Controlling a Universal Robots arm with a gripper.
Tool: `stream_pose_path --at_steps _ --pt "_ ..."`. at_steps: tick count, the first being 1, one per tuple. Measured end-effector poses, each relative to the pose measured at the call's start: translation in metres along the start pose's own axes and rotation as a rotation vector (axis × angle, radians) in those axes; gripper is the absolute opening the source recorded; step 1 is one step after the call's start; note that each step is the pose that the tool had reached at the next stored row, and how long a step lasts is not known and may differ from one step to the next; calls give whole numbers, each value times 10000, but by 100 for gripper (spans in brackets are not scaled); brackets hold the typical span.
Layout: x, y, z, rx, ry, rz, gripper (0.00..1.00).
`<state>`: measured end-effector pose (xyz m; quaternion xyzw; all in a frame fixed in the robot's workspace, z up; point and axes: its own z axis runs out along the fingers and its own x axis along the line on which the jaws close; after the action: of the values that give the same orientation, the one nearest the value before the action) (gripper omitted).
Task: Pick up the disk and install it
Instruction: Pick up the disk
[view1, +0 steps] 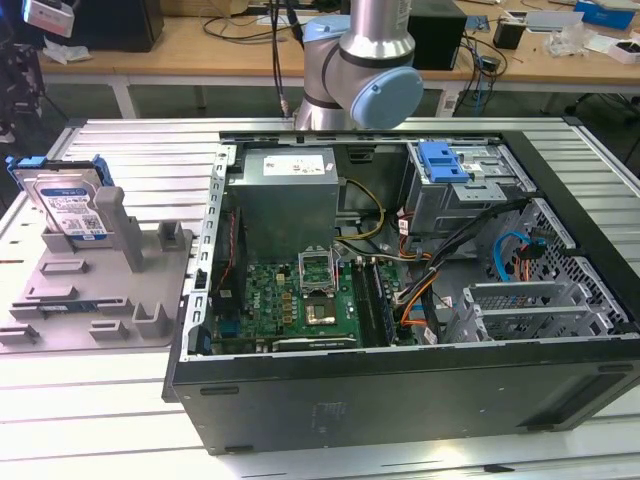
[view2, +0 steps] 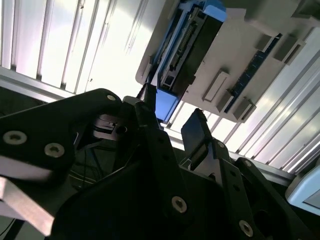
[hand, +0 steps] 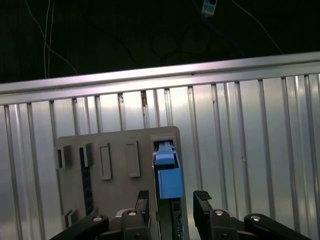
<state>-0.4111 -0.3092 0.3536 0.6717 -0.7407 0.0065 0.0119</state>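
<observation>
The disk (view1: 70, 205) stands upright on its edge in a grey plastic fixture (view1: 100, 290) at the exterior view's left, its silver face and blue carrier rail showing. In the first wrist view I look down on the disk's blue top edge (hand: 169, 180), which lines up with the gap of my gripper (hand: 172, 202). The gripper is open with nothing between its black fingers (hand: 142, 200). In the second wrist view the gripper (view2: 172, 125) hangs apart from the disk (view2: 192, 45), and the fixture (view2: 235, 50) lies beyond it.
An open computer case (view1: 400, 250) lies on the ribbed metal table (view1: 90, 420), with a motherboard, cables and a metal drive cage topped by a blue bracket (view1: 445, 160). The arm's base joint (view1: 370, 60) rises behind the case. A wooden bench with cables runs along the back.
</observation>
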Motion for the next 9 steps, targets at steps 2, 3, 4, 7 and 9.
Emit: stream_pose_path --at_steps 2,3,4,7,9 --pt "0 8 29 2 2 -2 48" --pt "0 11 38 1 2 -5 48" --pt "0 15 45 1 3 -10 48" --pt "1 24 64 3 3 -28 48" --pt "0 28 77 6 3 -42 48"
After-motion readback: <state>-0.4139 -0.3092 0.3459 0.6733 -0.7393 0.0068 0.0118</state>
